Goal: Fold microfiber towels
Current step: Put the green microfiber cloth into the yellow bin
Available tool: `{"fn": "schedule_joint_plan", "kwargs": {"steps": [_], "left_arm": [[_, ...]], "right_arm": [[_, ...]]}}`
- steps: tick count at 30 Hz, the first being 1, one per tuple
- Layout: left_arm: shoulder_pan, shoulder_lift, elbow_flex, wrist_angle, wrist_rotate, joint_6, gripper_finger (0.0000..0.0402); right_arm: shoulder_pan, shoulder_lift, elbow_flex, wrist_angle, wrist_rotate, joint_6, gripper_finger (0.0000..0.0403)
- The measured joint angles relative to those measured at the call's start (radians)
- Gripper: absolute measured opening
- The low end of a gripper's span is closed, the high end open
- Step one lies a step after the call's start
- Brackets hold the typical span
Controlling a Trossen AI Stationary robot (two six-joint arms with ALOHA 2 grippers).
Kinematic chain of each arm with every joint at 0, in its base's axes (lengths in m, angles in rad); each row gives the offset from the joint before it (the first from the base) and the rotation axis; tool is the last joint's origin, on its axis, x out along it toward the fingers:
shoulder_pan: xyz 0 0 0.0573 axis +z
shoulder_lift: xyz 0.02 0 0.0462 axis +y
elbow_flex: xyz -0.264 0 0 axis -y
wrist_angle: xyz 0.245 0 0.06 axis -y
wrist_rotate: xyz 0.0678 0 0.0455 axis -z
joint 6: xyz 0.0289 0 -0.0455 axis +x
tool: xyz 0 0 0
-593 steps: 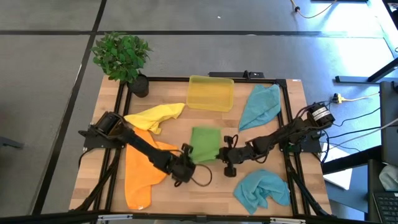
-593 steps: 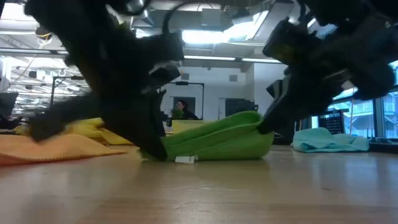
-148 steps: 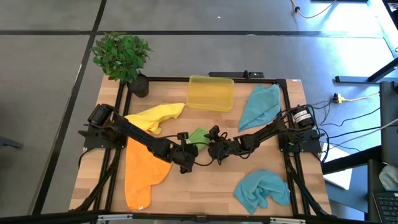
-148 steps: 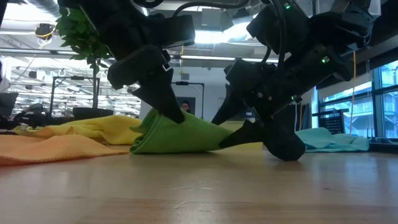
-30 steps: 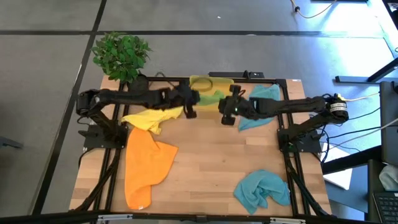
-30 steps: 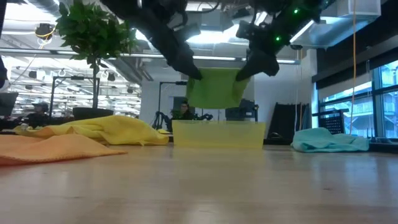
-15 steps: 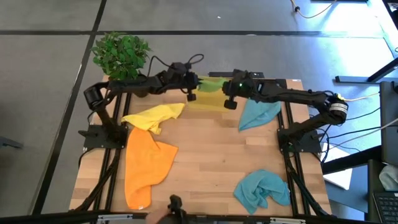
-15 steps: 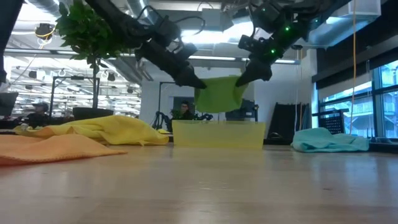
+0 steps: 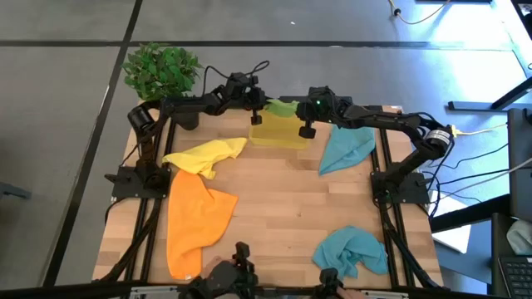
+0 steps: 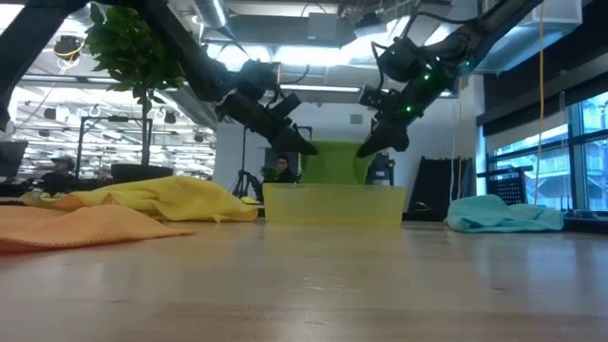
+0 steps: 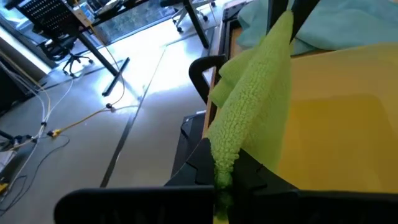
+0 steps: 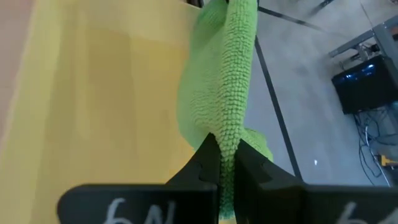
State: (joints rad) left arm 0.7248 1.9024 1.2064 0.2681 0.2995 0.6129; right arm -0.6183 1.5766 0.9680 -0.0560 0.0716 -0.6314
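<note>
Both hands are working at the far edge of the counter. The left hand and the right hand are each pressed together, pinching an end of the folded green towel and holding it in the air over the far side of the translucent yellow bin. In the low view the green towel is hanging between the two hands, its lower edge dipping behind the bin's wall.

Risks, as judged from this position: the towel is sitting close to the bin's far rim, so an early or uneven release could be dropping it over the counter's far edge onto the floor. If one hand is letting go ahead of the other, the fold could be falling open as it lands. The pinches appear to be taken on narrow edges, so the cloth could also be slipping out.

Four towels are lying unfolded: the yellow towel at far left, the orange towel at near left, one teal towel at far right and another teal towel at near right.

The counter is pale wood planking inside a dark frame. A potted plant is standing at the far-left corner. The floor beyond is grey, with cables trailing at the right; the low view is showing an open workspace with ceiling lights and windows.
</note>
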Motion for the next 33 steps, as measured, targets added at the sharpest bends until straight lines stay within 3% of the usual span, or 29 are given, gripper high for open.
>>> {"fn": "schedule_joint_plan", "kwargs": {"steps": [6, 27, 33], "left_arm": [[0.02, 0.06, 0.036, 0.002, 0.071, 0.0, 0.0], [0.039, 0.091, 0.038, 0.005, 0.084, 0.002, 0.0], [0.027, 0.091, 0.038, -0.068, 0.126, 0.085, 0.0]], "right_arm": [[-0.02, 0.02, 0.0, 0.004, -0.002, -0.002, 0.0014], [-0.046, 0.127, 0.0, 0.077, -0.017, -0.006, 0.0014], [-0.045, 0.131, 0.0, 0.051, -0.017, -0.009, 0.0014]]}}
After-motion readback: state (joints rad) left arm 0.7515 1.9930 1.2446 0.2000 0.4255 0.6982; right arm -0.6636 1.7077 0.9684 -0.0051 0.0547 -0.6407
